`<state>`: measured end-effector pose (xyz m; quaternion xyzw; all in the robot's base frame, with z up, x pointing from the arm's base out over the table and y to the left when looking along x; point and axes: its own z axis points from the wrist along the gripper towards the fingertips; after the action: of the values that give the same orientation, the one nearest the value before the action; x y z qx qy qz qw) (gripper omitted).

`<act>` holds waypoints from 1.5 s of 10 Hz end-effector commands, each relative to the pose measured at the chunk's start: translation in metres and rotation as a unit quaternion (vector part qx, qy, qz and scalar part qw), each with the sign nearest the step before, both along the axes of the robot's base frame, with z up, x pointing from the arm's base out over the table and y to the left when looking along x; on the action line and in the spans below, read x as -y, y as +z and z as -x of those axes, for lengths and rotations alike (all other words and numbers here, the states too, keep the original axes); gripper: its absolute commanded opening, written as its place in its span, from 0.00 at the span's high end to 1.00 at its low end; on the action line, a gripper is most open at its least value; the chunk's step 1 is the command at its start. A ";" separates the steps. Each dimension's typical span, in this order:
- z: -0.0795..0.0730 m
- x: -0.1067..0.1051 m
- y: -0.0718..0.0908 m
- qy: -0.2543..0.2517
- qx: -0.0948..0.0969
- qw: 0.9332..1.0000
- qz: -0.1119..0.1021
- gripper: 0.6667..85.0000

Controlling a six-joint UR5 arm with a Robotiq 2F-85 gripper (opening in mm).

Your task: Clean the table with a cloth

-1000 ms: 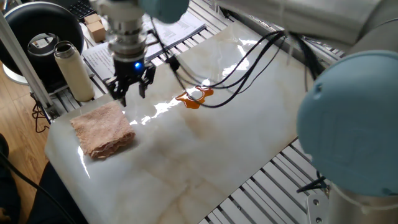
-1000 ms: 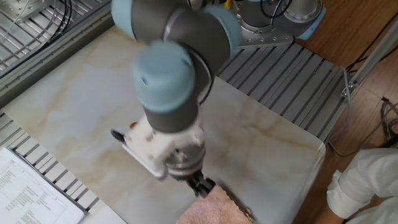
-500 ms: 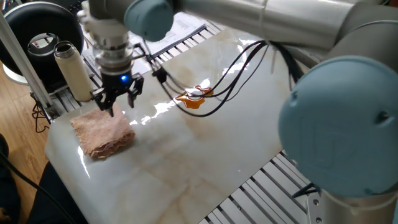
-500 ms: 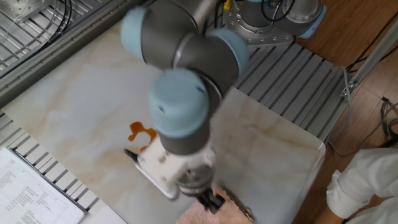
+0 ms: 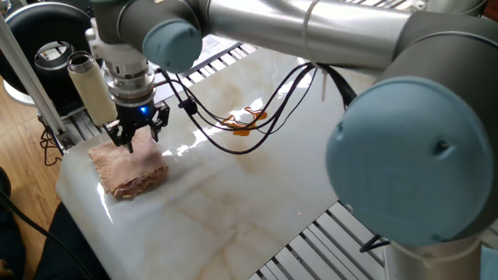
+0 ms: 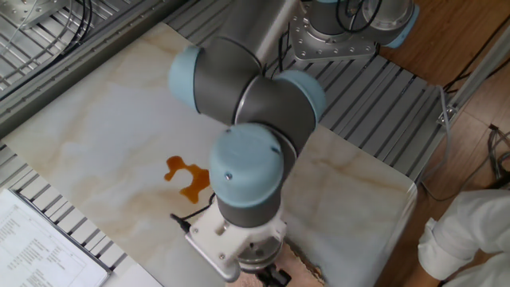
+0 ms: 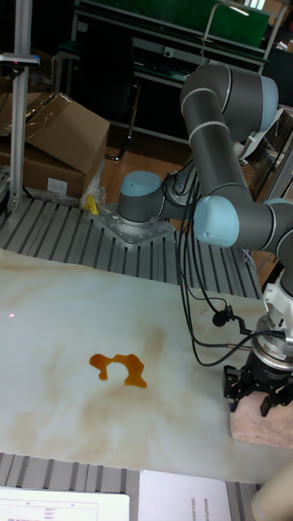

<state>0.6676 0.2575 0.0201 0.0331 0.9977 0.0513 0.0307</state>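
The pinkish-beige cloth (image 5: 129, 168) lies folded in a square on the near-left corner of the marble table (image 5: 257, 194). My gripper (image 5: 135, 137) points straight down over the cloth's far edge, fingers spread open, tips at or just above the fabric. In the tall fixed view the gripper (image 7: 262, 386) stands right over the cloth (image 7: 259, 428) at the table's (image 7: 65, 309) right end. The other fixed view shows only the gripper's top (image 6: 272, 276) and a sliver of cloth (image 6: 307, 268) behind the wrist. An orange liquid spill (image 5: 243, 121) (image 7: 120, 368) (image 6: 187, 177) sits mid-table.
A beige flask (image 5: 92, 89) and a black round device (image 5: 48, 43) stand beyond the table's left end. Black cables (image 5: 268, 101) hang from the arm over the spill. Printed paper sheets (image 6: 40, 239) lie on the ribbed frame. A white sleeve (image 6: 466, 231) shows at the right.
The gripper has moved left and down, from beside the cloth's far corner to right over the cloth. Its fingers stay open. The cloth has not shifted.
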 end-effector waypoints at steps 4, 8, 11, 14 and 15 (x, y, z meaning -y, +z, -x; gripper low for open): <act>-0.008 0.039 -0.012 0.037 0.020 0.999 0.012 0.99; 0.016 0.108 -0.005 0.124 0.025 0.990 0.058 0.99; 0.022 0.091 0.002 0.075 0.023 0.996 0.042 0.99; 0.028 0.087 0.002 0.017 0.008 0.999 0.030 0.99; 0.027 0.089 0.001 0.033 0.011 0.999 0.030 0.99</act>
<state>0.6425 0.1661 0.0194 -0.0159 0.9989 0.0128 0.0428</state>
